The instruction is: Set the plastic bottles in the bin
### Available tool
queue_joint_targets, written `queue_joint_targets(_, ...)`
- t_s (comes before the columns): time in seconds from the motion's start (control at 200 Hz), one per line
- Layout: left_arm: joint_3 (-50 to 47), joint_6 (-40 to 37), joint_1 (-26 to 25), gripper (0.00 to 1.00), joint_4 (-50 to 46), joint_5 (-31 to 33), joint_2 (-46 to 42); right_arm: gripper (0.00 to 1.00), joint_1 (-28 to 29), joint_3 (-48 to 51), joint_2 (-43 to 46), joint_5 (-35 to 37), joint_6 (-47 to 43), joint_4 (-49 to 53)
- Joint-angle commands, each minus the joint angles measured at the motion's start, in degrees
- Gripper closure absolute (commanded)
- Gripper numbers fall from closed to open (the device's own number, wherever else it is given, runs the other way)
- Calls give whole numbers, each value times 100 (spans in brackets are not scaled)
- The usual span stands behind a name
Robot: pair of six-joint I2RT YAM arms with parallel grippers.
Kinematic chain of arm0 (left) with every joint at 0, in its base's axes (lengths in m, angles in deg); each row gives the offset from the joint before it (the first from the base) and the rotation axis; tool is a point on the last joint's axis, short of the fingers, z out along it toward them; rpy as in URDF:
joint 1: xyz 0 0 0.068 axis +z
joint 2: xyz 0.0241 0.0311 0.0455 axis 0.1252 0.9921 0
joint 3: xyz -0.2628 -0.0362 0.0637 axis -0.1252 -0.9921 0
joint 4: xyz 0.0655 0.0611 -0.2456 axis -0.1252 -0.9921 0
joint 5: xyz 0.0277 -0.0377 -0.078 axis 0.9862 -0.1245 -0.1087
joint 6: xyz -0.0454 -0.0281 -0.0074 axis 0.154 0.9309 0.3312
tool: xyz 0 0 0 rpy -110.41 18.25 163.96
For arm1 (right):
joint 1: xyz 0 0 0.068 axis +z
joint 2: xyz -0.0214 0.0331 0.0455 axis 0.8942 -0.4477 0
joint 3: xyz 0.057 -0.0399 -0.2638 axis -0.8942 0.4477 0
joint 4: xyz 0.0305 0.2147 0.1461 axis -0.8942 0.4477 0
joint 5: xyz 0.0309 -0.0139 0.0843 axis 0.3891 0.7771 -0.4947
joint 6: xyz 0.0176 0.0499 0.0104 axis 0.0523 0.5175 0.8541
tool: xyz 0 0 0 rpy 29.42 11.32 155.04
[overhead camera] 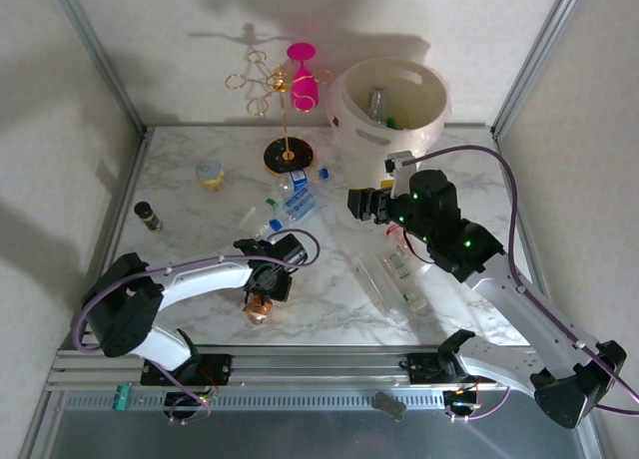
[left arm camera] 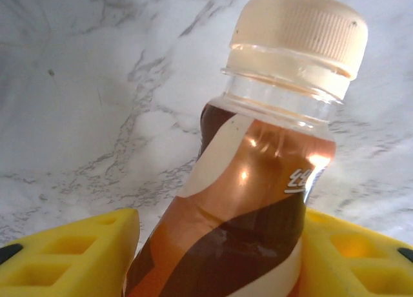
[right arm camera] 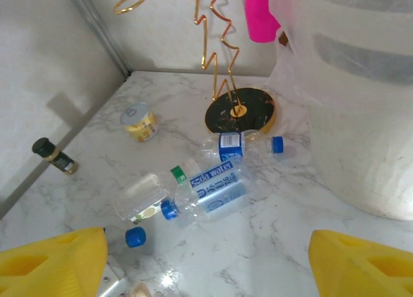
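Pinching the copper-brown bottle (left arm camera: 245, 213) (cream-capped) in the left gripper (left arm camera: 219, 252) near the front edge of the worktop (overhead camera: 329, 314); holding the right gripper (right arm camera: 206, 245) spread near loose clear bottles (right arm camera: 213, 190), beside the bin (right arm camera: 361, 116).

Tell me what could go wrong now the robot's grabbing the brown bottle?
1. The left gripper pinches the brown bottle far from its cap, and it leans between the fingers, so it might slip when lifted.
2. The bin is across the table, with the right gripper and the pink glass on the gold stand near the way; something could get bumped.
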Motion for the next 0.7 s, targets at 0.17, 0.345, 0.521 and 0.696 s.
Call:
queue_joint_targets(0.17,644,-671,-35,58,508,-472,-1061,14,89,125,295,440,402,-247)
queue_joint_targets(0.345,968,-898,-36,59,1236,-935,-1994,18,89,78,387,-472,425,-227)
queue_joint_targets(0.521,962,-1204,-37,57,2111,-1200,-2778,19,89,96,421,-1661,981,-759)
queue_joint_targets(0.696,1109,-1483,-37,57,2338,-1385,-2929,17,89,35,342,-2880,1396,-1484)
